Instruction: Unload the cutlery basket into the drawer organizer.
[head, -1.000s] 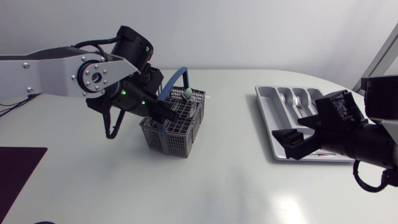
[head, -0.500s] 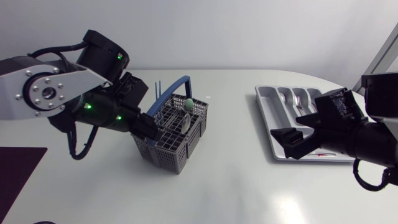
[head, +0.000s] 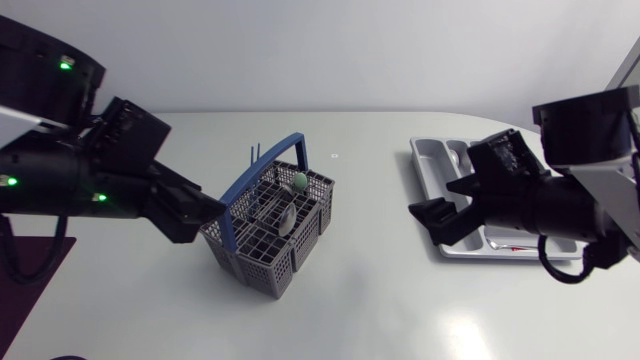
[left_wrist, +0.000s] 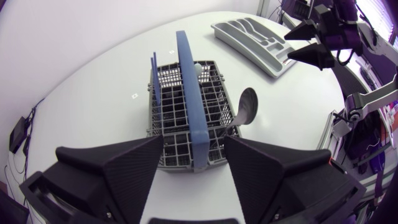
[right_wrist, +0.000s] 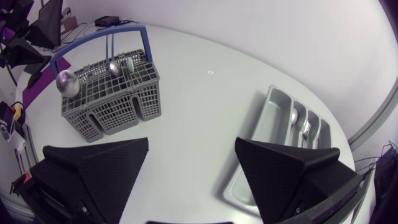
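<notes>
— White and smooth, the table (head: 360, 300) is shared by both things of the task. Where is each found, and why?

— The basket (head: 262, 255) is set near the middle, within reach of either arm. The drawer organizer (head: 432, 158) is laid well apart from it, on the right arm's side. A fork (right_wrist: 306, 127) is already lodged in one of its long moulded compartments.

— How are the grippers held?

— The left gripper (head: 198, 208) is kept at the basket's end, with its wedge fingers spread wide. The blue handle (left_wrist: 188, 81) is framed between them but not clasped. The right gripper (right_wrist: 193, 146) is likewise wide open and empty, held over bare table between basket and organizer.

— What is to be handled?

— A stiff grey plastic lattice. A polished metal spoon (left_wrist: 245, 106) is leaned out over its rim, so slipping is to be expected.
</notes>
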